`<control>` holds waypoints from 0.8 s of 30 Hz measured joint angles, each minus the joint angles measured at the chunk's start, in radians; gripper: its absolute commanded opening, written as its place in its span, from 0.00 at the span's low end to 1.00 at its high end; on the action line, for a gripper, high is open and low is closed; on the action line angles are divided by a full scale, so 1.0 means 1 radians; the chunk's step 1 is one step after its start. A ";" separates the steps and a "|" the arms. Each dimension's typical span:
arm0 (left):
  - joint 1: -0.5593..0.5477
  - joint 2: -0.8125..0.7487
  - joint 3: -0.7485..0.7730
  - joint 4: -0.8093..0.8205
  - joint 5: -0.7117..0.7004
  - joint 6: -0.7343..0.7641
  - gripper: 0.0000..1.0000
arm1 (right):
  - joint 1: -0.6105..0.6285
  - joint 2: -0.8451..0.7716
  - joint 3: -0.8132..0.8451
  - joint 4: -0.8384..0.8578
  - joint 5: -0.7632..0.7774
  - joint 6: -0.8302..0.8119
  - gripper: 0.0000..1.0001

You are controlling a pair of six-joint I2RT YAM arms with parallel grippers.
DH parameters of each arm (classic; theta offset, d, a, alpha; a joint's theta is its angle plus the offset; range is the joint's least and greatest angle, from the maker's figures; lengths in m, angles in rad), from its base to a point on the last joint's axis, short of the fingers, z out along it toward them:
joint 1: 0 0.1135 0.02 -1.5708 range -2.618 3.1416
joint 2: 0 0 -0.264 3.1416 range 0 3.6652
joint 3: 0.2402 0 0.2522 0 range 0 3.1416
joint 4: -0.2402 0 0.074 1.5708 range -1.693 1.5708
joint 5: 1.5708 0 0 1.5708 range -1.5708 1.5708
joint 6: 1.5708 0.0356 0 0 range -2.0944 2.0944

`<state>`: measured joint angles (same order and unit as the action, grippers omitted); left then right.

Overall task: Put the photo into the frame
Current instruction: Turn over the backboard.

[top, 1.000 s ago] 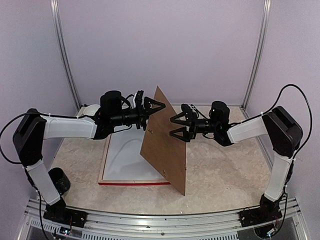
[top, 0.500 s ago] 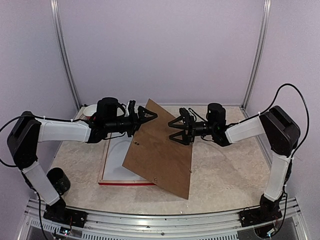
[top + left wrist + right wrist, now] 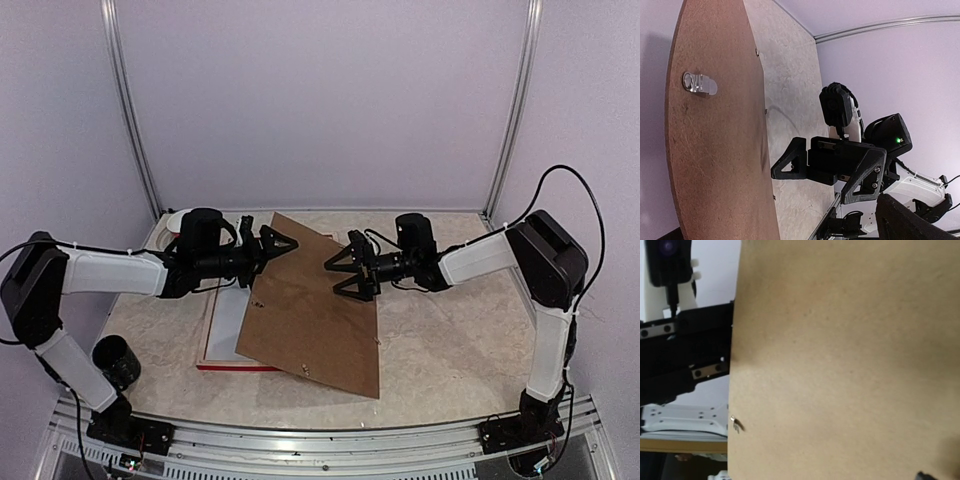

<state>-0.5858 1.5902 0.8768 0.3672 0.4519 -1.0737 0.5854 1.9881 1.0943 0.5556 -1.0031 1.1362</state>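
A: While both hands are held with jaws wide apart, nothing is gripped. The left hand is poised at the far edge of the backing board, and the right hand is just over its far right part.

B: And the photo? A white strip is seen inside the frame, along its left rail. So the print is judged to be lying face down in there, mostly covered by the board.

A: Trouble is to be expected from that board. It is tilted up, with its near right corner out past the frame and over the bench.

B: If it is pressed down like that, it could be jammed on a rail rather than seated in the recess.

A: And if it is dragged square, the photo underneath may be shifted or creased.

B: That the board does not lie flat can be told from the left wrist view.

A: A thin edge is easily missed, too, and the board could be sent skating off.
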 measured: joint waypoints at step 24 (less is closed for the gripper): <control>0.070 -0.039 -0.116 -0.082 -0.103 0.016 0.99 | -0.080 -0.077 0.102 -0.578 0.325 -0.355 0.99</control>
<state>-0.5156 1.5509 0.7609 0.2855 0.3492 -1.0573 0.5053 1.9114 1.1961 -0.0223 -0.6781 0.7811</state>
